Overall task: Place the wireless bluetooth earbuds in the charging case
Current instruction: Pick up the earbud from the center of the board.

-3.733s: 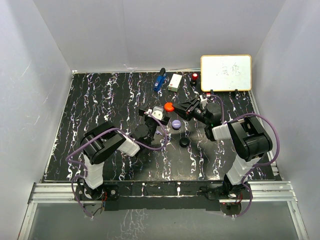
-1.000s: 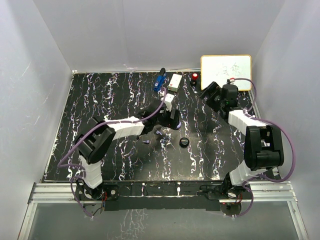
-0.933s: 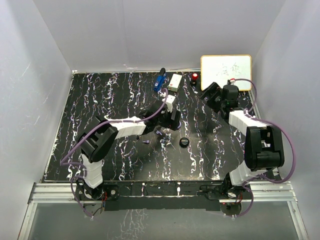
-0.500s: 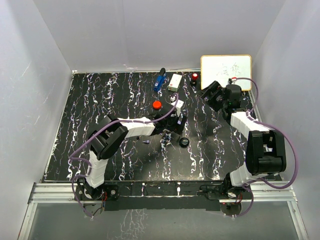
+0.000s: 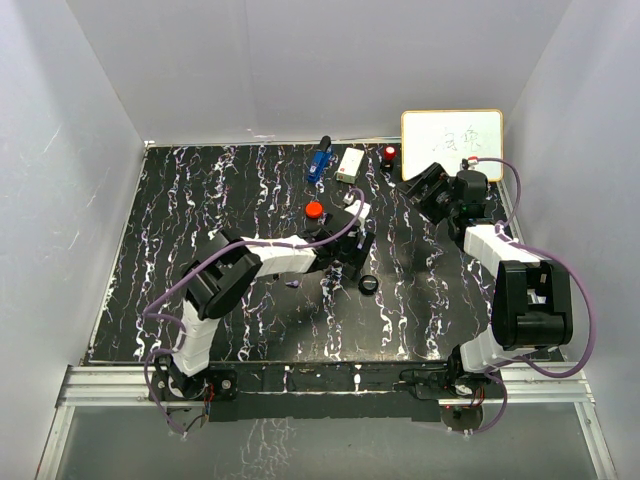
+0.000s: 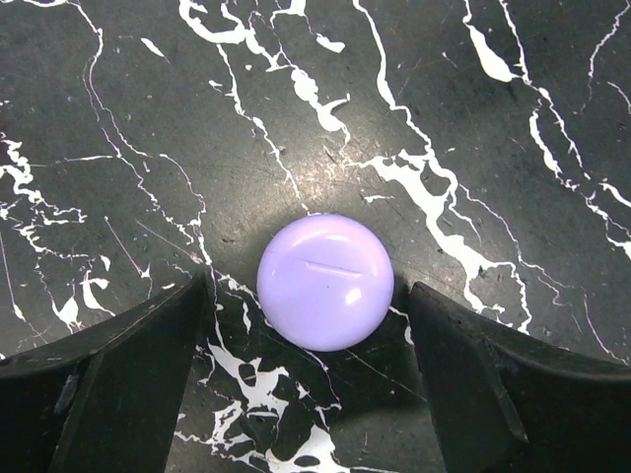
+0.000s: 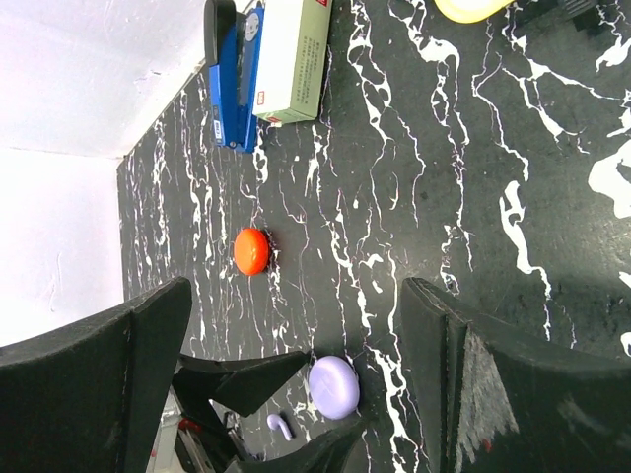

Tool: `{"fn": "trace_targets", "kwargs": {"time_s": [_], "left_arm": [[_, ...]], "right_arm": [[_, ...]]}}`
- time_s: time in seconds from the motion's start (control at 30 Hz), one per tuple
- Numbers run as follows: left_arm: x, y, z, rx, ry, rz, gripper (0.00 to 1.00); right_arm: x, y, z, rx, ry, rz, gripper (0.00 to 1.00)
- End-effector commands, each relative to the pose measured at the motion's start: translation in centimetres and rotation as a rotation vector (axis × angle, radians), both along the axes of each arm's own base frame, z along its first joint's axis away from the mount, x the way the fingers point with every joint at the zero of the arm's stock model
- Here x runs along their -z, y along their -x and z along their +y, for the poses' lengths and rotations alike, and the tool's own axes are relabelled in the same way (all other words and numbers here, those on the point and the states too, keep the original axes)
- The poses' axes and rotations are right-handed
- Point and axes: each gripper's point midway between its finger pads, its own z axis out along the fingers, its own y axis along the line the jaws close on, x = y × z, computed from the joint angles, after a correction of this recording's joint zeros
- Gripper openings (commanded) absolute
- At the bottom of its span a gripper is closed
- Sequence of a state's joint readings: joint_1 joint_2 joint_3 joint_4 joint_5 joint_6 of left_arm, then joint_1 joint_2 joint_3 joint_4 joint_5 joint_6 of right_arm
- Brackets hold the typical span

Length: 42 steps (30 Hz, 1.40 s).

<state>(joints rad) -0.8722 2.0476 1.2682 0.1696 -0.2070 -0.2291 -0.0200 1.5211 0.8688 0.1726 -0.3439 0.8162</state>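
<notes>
Lavender and glossy, the lavender round plastic charging case (image 6: 325,282) lies lid-up near the middle of the black white-veined desk (image 5: 200,200). The left hand (image 6: 308,288) stands over it with its fingers apart. One finger is on each side of the case, close to it but with desk showing in both gaps, so nothing is gripped. The right hand (image 7: 296,286) hangs near the far right corner of the desk, also spread and empty.

One lavender stemmed plastic earbud (image 7: 280,426) lies loose on the desk just beside the case, on the side away from the red round plastic case (image 7: 250,251). Another can be made out further left and toward the front.

Handling, as a judgement:
- Case: hard shell, probably light. The polished dome gives the fingers little to bite on. Grip it low, across its widest part, or it may squirt out sideways. A faint line shows on the lid, which looks shut, so it would need opening first.
- Earbud: tiny, very light, rigid and slick. It is likely to roll or flick away under an off-centre pinch. Take it across the stem or the bud head, squarely and gently.
</notes>
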Motion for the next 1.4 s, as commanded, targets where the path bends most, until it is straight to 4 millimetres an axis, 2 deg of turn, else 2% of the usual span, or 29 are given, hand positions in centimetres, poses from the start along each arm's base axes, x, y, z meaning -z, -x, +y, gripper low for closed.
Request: {"fn": "trace_targets", "kwargs": {"time_s": [0.0, 0.43, 0.67, 0.77, 0.83, 0.97, 1.1, 1.27, 1.37], "left_arm": [[0.8, -0.2, 0.3, -0.013, -0.059, -0.009, 0.81], [1.2, 0.3, 0.1, 0.003, -0.051, -0.004, 0.55], [0.1, 0.8, 0.5, 0.019, -0.033, -0.011, 0.26], [-1.6, 1.0, 1.0, 0.049, -0.032, -0.055, 0.15], [-2.8, 1.3, 1.6, 0.083, -0.034, -0.102, 0.02], [-6.0, 1.6, 2.6, 0.159, 0.021, -0.199, 0.0], [-9.0, 1.1, 4.0, 0.224, 0.168, -0.229, 0.0], [-10.3, 1.3, 4.2, 0.325, 0.283, -0.212, 0.0], [-10.8, 1.8, 3.4, 0.41, 0.318, -0.202, 0.0]], "right_arm": [[-2.3, -0.4, 0.0, -0.002, -0.006, -0.088, 0.84], [-2.2, -0.2, -0.1, -0.004, -0.007, -0.087, 0.83], [-2.2, 0.1, 0.2, -0.025, -0.008, -0.088, 0.81], [-2.1, 0.5, 0.9, -0.072, -0.014, -0.089, 0.81], [-1.8, 0.9, 1.5, -0.118, -0.023, -0.079, 0.79], [-1.1, 1.9, 2.5, -0.202, -0.026, -0.058, 0.75], [-1.0, 3.1, 3.4, -0.277, -0.03, -0.069, 0.71], [-0.8, 4.4, 4.8, -0.344, -0.039, -0.081, 0.64], [-0.7, 5.3, 7.4, -0.411, -0.046, -0.085, 0.63]]}}
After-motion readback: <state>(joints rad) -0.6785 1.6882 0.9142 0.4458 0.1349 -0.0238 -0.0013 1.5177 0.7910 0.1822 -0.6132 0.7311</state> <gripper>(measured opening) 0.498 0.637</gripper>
